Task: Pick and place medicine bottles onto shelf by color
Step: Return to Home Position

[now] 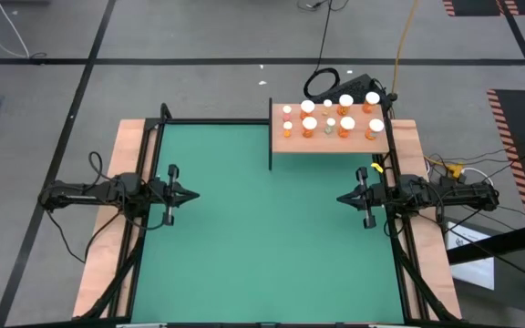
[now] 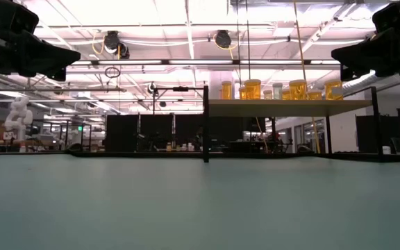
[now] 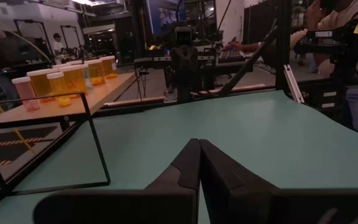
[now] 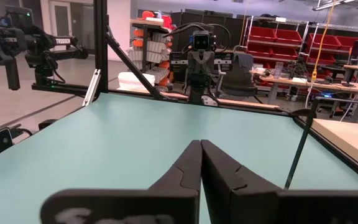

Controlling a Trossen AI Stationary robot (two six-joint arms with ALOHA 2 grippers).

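Note:
Several medicine bottles (image 1: 328, 117) with white caps and mostly orange bodies stand upright on the shelf (image 1: 335, 141), a light-brown board raised on black posts at the green mat's far right corner. They also show as the bottles (image 2: 276, 89) on the shelf (image 2: 287, 106) and the bottles (image 3: 67, 79). My left gripper (image 1: 195, 193) is shut over the mat's left edge, pointing level toward the right. My right gripper (image 1: 340, 197) is shut over the mat's right edge, pointing left. Both hold nothing; their shut fingertips show at my left gripper (image 3: 199, 144) and my right gripper (image 4: 199, 145).
The green mat (image 1: 262, 228) lies between wooden side strips (image 1: 108, 237). A black post (image 1: 271, 137) stands at the shelf's left edge. Cables and a black device (image 1: 354, 84) lie behind the shelf. People sit beyond the table in the left wrist view (image 3: 347, 37).

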